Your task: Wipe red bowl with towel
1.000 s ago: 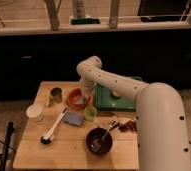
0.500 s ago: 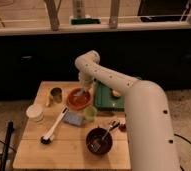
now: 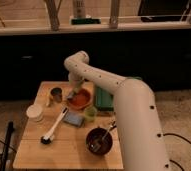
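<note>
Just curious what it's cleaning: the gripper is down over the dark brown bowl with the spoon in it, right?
Not quite. The camera view shows the gripper down over the red bowl, at its left side. The dark brown bowl with the spoon in it sits apart, nearer the camera.

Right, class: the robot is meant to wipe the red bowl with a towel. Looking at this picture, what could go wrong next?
1. The claw sits over the picture-left rim of the red bowl. A sideways push could slide or tip the bowl.
2. The metal cup beside the bowl and the yellow-green cup in front of it stand close, so a wide stroke might knock one over.
</note>
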Controlling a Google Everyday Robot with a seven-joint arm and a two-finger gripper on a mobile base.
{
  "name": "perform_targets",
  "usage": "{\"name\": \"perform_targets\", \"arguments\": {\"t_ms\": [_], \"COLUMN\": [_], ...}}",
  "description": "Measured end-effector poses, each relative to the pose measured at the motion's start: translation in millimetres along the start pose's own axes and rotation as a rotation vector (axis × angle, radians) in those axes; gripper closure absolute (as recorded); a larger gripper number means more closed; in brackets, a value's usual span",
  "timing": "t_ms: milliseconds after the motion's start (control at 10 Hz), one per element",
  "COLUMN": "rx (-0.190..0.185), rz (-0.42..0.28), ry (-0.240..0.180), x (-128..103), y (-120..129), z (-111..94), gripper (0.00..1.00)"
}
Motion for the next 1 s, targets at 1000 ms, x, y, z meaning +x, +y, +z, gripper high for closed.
{"name": "perform_targets", "arguments": {"t_ms": [1000], "rx": [-0.067], "rz": [0.096], "ry": [0.045], "x": [41], "y": [75], "z": [-13], "gripper": [1.00]}}
